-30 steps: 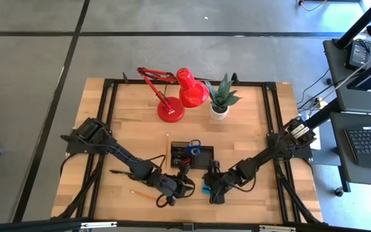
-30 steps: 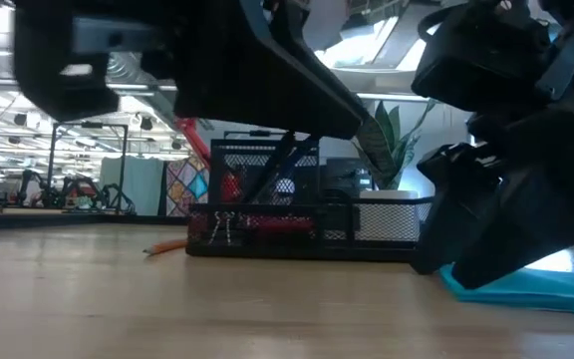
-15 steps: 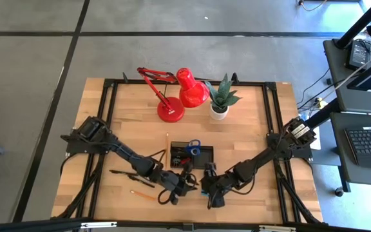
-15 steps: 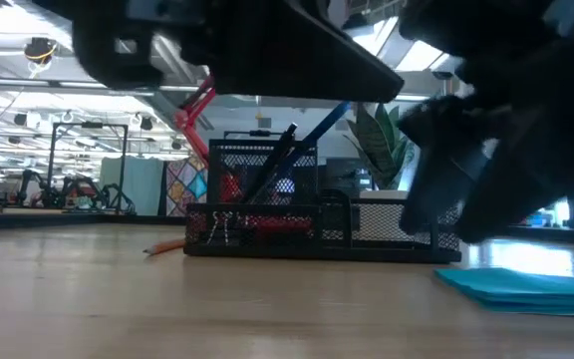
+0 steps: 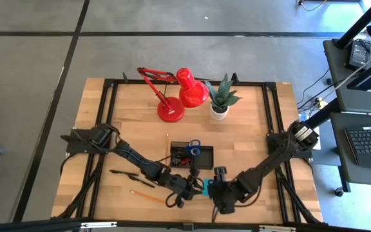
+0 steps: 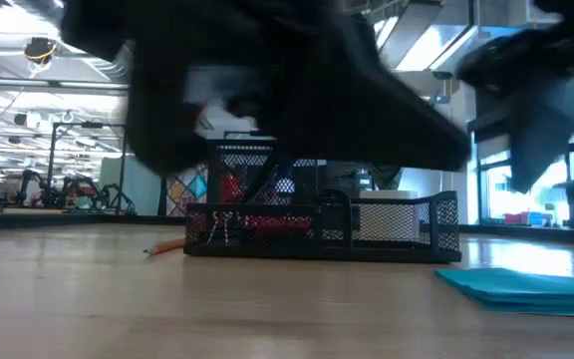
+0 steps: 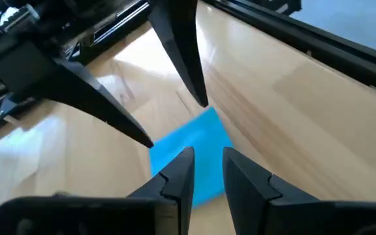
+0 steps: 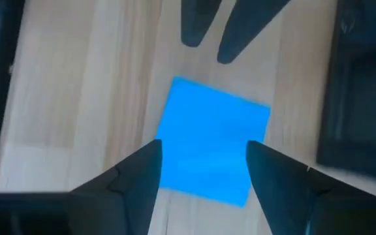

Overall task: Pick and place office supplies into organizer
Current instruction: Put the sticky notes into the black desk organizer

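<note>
The blue note pad (image 5: 207,187) (image 8: 211,140) (image 7: 191,160) lies flat on the table, near the front edge. My right gripper (image 8: 204,176) (image 5: 214,191) hangs open above it, one finger over each side, touching nothing. My left gripper (image 7: 207,173) (image 5: 196,187) points at the pad from the table's left, its fingers a narrow gap apart with nothing between them. The black mesh organizer (image 5: 192,155) (image 6: 322,224) stands behind the pad, with blue-handled scissors (image 5: 194,146) and pens in it.
Black pens (image 5: 131,175) and an orange pencil (image 5: 148,196) lie on the table's left part. Another pencil (image 5: 167,145) (image 6: 164,246) lies left of the organizer. A red desk lamp (image 5: 176,96) and a potted plant (image 5: 222,100) stand at the far edge.
My right gripper has risen off the note pad and tipped, staying open. My left gripper has gone toward the table's right and a little down, closer to the pad. The pad stays flat where it was.
</note>
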You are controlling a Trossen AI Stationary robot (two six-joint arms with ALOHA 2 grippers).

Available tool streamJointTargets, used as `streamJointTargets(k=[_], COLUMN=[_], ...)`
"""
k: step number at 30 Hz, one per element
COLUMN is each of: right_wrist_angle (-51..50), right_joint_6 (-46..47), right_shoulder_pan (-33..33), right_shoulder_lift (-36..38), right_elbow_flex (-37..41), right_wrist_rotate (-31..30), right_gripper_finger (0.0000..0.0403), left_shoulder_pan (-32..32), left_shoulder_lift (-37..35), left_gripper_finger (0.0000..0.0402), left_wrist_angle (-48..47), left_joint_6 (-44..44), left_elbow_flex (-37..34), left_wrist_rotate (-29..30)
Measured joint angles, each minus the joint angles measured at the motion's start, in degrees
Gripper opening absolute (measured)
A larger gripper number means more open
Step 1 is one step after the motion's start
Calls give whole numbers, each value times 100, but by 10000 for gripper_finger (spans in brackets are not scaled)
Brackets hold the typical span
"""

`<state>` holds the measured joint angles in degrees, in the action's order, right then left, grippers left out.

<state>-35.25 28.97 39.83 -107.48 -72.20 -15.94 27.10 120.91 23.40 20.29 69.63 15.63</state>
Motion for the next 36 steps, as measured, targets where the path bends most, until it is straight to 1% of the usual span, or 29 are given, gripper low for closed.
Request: streamJointTargets(k=[6, 12, 13, 17, 20, 29, 36], right_wrist_angle=[-625, -666, -666, -653, -642, -102, -55], right_joint_6=[954, 1421, 1432, 1259, 1082, 951, 518], right_shoulder_pan=[409, 723, 764, 938, 1018, 1067, 1089], right_shoulder_lift=[2, 2, 2, 2, 2, 0, -174], right_elbow_flex=[-22, 30, 30, 32, 32, 36, 36], right_wrist_rotate=[-314, -393, -456, -1073, -1252, -1256, -1156], right_gripper_finger=[225, 225, 225, 225, 225, 225, 225], left_shoulder_pan=[-69, -201, -223, -291, -304, -434, -469], left_shoulder_lift=[419, 486, 486, 518, 640, 751, 751], left_gripper_finger=[68, 63, 63, 63, 63, 63, 63], left_wrist_angle=[-656, -834, -868, -1036, -1047, -1001, -1035], left_joint_6=[-354, -963, -1058, -1216, -1224, -1461, -1586], left_elbow_flex=[628, 757, 758, 760, 760, 768, 768], left_wrist_rotate=[30, 137, 137, 134, 113, -40, -68])
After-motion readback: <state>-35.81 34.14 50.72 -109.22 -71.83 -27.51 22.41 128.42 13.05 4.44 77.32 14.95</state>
